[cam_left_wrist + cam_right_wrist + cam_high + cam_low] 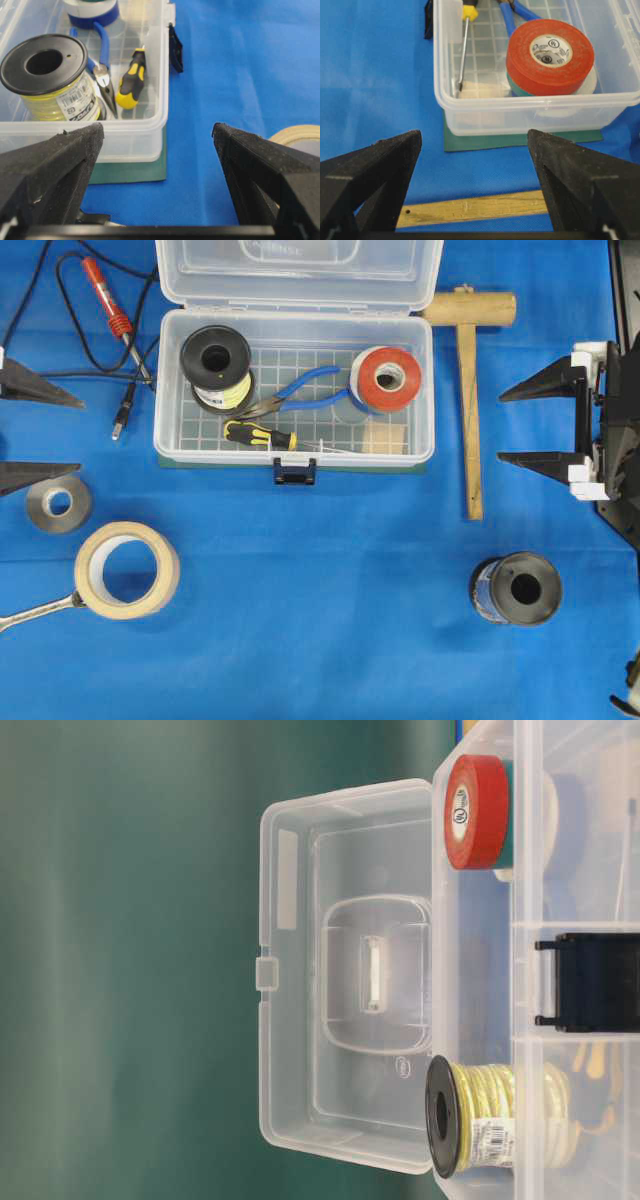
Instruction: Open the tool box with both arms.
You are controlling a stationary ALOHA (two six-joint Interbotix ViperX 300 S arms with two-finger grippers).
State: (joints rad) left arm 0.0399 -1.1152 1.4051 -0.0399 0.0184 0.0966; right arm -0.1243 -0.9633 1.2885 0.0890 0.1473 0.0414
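The tool box [168,390] stands open at the middle back, its clear lid [300,275] swung back. Its dark blue latch [295,472] hangs at the front and the greenish base shows beneath. The table-level view shows the lid [345,970] standing open and the latch [590,982]. My left gripper [80,435] is open and empty, apart from the box's left end [135,140]; its jaws [157,132] are wide apart. My right gripper [500,427] is open and empty, right of the box [520,117], just right of the mallet handle [470,206].
In the box lie a yellow wire spool [215,365], blue pliers [295,390], a screwdriver [258,434] and red tape [388,377]. Around it lie a wooden mallet [468,390], soldering iron [110,310], masking tape [127,570], grey roll [58,503] and black spool [517,589].
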